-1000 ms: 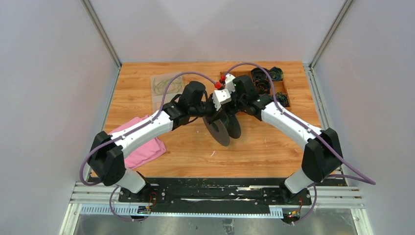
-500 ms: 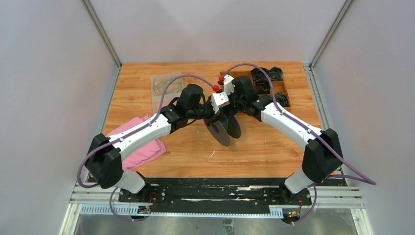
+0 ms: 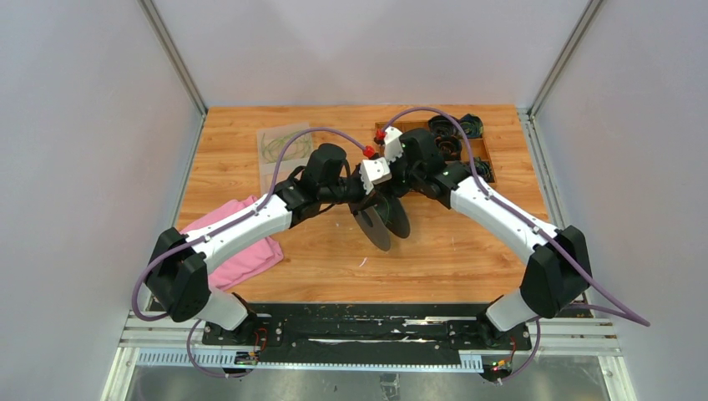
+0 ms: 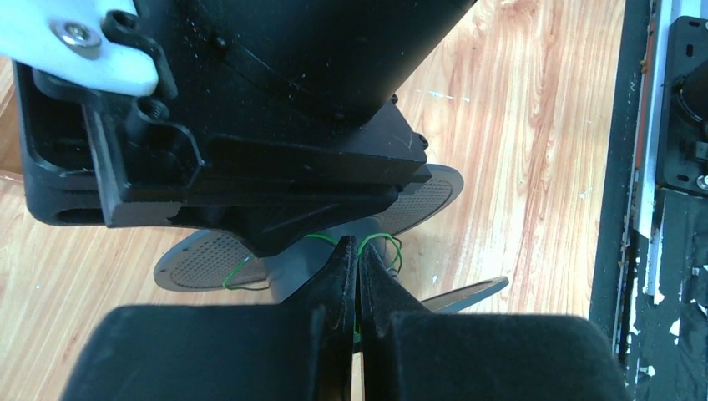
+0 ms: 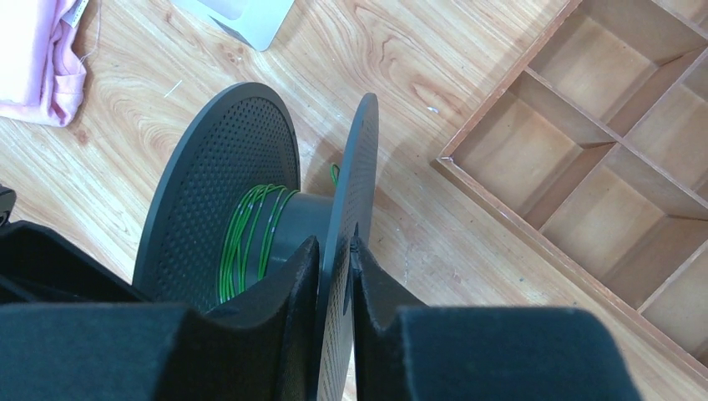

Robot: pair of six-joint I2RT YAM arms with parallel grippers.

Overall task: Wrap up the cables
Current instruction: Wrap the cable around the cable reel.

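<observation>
A black spool (image 3: 380, 219) is held up above the wooden table between my two arms. In the right wrist view its two perforated flanges (image 5: 217, 184) flank a grey hub wound with thin green cable (image 5: 250, 238). My right gripper (image 5: 336, 244) straddles the right flange (image 5: 357, 167), one finger close against each face. My left gripper (image 4: 356, 246) is pinched shut on the green cable (image 4: 386, 242), which loops out from the fingertips beside the hub. The right arm's black body fills the upper half of the left wrist view. From above, both grippers (image 3: 367, 199) meet over the spool.
A wooden tray (image 3: 487, 159) with compartments sits at the back right and holds dark rolled-up bundles (image 3: 442, 134). Its empty cells (image 5: 584, 167) lie just right of the spool. A pink cloth (image 3: 242, 251) lies at the left, and a clear bag of green cables (image 3: 280, 146) at the back.
The right arm's elbow has swung outward to the right and its wrist has turned a little. The left arm has eased slightly left. The spool has barely moved.
</observation>
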